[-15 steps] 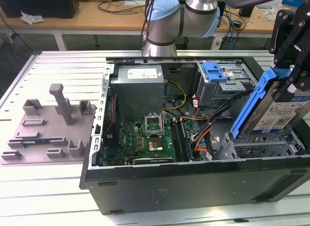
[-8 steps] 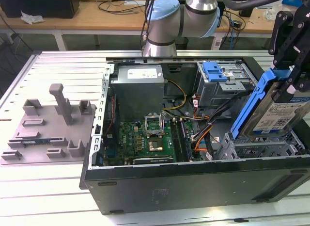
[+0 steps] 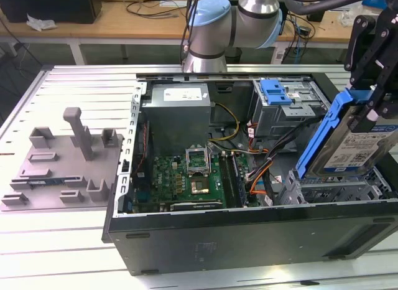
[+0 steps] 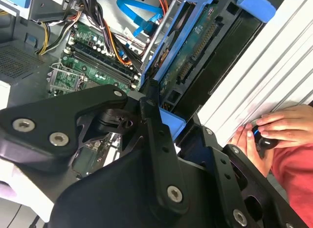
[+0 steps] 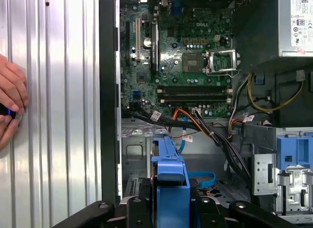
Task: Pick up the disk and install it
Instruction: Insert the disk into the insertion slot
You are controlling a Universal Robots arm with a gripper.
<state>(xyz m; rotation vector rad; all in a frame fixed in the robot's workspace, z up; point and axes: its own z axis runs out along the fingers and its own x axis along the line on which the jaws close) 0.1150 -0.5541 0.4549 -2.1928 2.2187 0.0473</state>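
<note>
Silver arm (image 3: 205, 58), blue caps (image 3: 208, 16), black claw (image 3: 368, 109)

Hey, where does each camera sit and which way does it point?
Exterior view: off the arm, raised, looking down into the open computer case; shows the arm and the claw gripping the disk.
First wrist view: on the wrist, looking past the claw onto the motherboard.
Second wrist view: on the wrist, looking across the claw at the disk.
Both wrist views share the disk and a person's hand.

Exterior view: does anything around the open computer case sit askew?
The silver hard drive in its blue plastic frame hangs tilted in the black gripper above the open black computer case, at the exterior view's right.
</note>
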